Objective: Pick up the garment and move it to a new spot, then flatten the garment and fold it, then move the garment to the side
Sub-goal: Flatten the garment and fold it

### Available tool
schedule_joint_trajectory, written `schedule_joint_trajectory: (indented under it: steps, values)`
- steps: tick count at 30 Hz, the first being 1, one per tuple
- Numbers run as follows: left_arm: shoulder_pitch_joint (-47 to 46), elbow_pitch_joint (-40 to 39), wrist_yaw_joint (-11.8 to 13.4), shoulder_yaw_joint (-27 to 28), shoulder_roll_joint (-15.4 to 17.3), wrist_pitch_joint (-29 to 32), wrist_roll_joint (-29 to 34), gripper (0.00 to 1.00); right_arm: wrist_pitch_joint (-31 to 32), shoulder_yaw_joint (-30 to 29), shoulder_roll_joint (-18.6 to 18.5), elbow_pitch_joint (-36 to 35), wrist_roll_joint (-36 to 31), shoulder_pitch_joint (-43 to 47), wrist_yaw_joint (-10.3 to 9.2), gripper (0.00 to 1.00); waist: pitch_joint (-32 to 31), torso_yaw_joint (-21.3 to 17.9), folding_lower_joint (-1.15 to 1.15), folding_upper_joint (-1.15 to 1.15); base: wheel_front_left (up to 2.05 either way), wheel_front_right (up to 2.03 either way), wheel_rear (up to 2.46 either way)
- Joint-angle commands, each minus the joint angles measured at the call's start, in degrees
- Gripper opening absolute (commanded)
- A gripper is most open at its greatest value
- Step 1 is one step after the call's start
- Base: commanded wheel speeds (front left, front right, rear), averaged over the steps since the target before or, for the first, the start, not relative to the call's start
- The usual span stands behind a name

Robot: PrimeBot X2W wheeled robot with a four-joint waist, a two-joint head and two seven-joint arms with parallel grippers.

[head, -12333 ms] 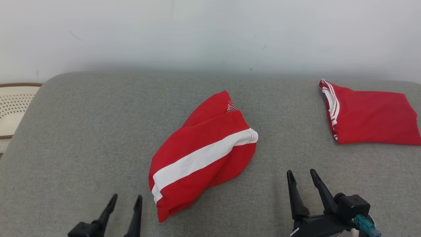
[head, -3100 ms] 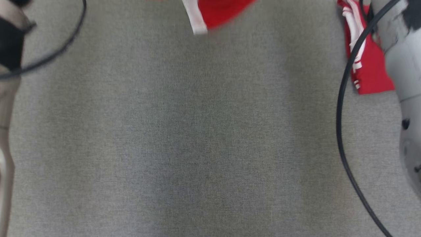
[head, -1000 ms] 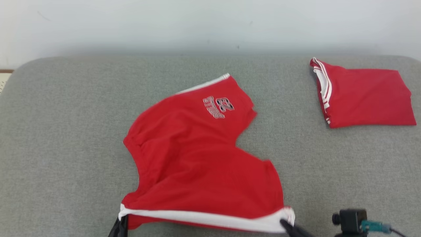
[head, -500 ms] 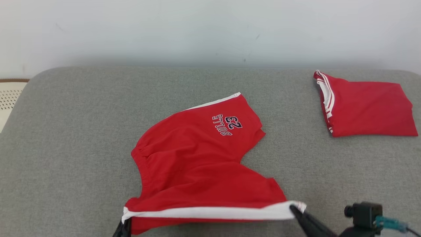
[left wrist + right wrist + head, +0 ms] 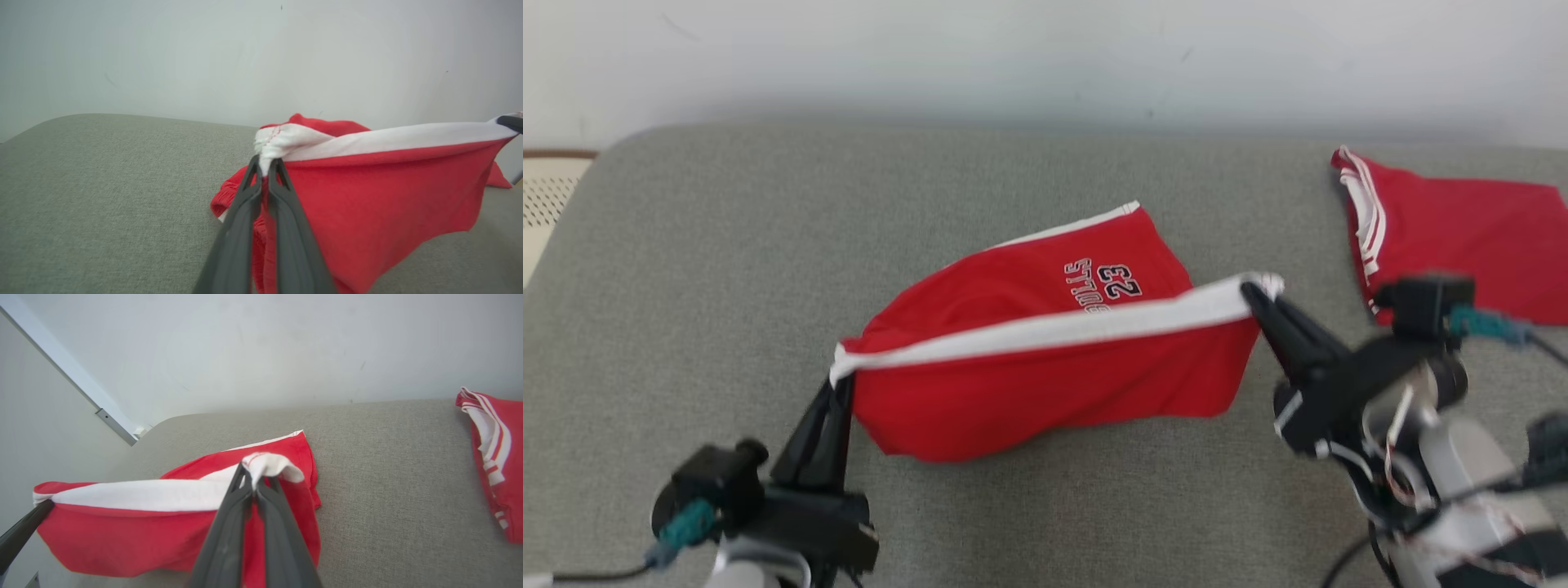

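Left gripper [image 5: 837,385] and right gripper [image 5: 1251,291], pinching the white band [image 5: 1054,327] on the soft red shorts [image 5: 1054,388], have lifted it off the grey cushion [image 5: 727,269].

Bright, even, diffuse light from overhead, flat on the white wall [image 5: 1013,49]. Faint soft shadow under the lifted red shorts [image 5: 1045,392] on the grey surface [image 5: 686,327], plus a dim band along the wall's foot. Slight motion blur across the head view, strongest on the right claw [image 5: 1248,287] and its wiring. Wrist views soft, most of all on the near dark fingers [image 5: 239,232] at the bottom edge; cloth weave farther off somewhat crisper.
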Motion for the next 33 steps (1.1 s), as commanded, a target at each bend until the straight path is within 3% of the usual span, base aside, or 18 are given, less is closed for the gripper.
schedule_joint_trajectory:
  steps: [1, 6, 18, 33]
  values:
    - [-0.4, 0.2, 0.1, 0.3, 0.3, 0.0, -0.2, 0.0, -0.1, 0.0, 0.2, 0.1, 0.1, -0.3, -0.05, 0.0, 2.1, 0.5, -0.01, 0.0, 0.0, 0.0, 0.0]
    - [-9.2, 6.8, -1.9, 0.0, -0.1, 0.0, -0.3, 0.0, -0.9, 2.0, 1.9, 13.8, 0.6, -15.5, -0.05, 0.0, 6.9, 1.2, -0.01, 0.0, 0.0, 0.0, 0.0]
    - [-24.4, 18.6, -3.9, 0.0, -2.6, -1.3, 0.0, 0.0, -6.1, 6.6, 5.4, 38.0, -0.6, -38.5, -0.05, 0.0, 15.8, 3.9, -0.01, 0.0, 0.0, 0.0, 0.0]
    - [-31.5, 27.9, -6.9, 0.1, -4.3, -2.1, 1.0, 0.0, -11.6, 12.1, 8.6, 54.6, -0.2, -48.8, -0.05, 0.0, 19.1, 5.0, -0.01, 0.0, 0.0, 0.0, 0.0]
